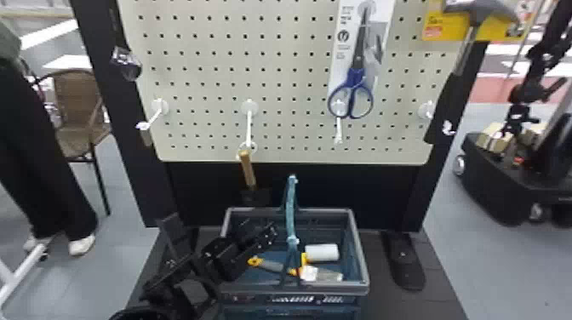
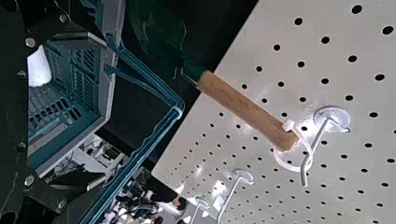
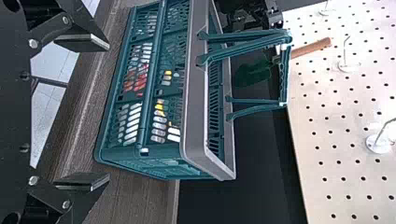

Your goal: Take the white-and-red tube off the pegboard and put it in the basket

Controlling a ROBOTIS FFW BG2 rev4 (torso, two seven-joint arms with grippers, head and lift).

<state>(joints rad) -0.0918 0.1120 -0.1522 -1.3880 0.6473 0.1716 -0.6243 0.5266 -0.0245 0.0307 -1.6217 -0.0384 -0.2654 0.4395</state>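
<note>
My left gripper (image 1: 256,239) stands over the left side of the basket (image 1: 361,255) in the head view. In the left wrist view, the left gripper (image 2: 88,109) is open with its fingers wide apart. My right gripper (image 3: 88,111), open and holding nothing, faces the side of the basket (image 3: 196,93) in the right wrist view. Something red and white (image 3: 135,80) shows through the slots of that side; whether it is the tube, I cannot tell. The pegboard (image 1: 289,85) rises behind the basket, with a bare hook (image 1: 338,130) right of its middle.
A wooden-handled trowel (image 1: 247,168) hangs from a hook just behind the basket. Blue scissors (image 1: 355,91) and a hammer (image 1: 466,38) hang higher up. A white roller (image 1: 322,252) and yellow-handled tools lie inside the basket, whose teal handle (image 1: 290,208) stands upright.
</note>
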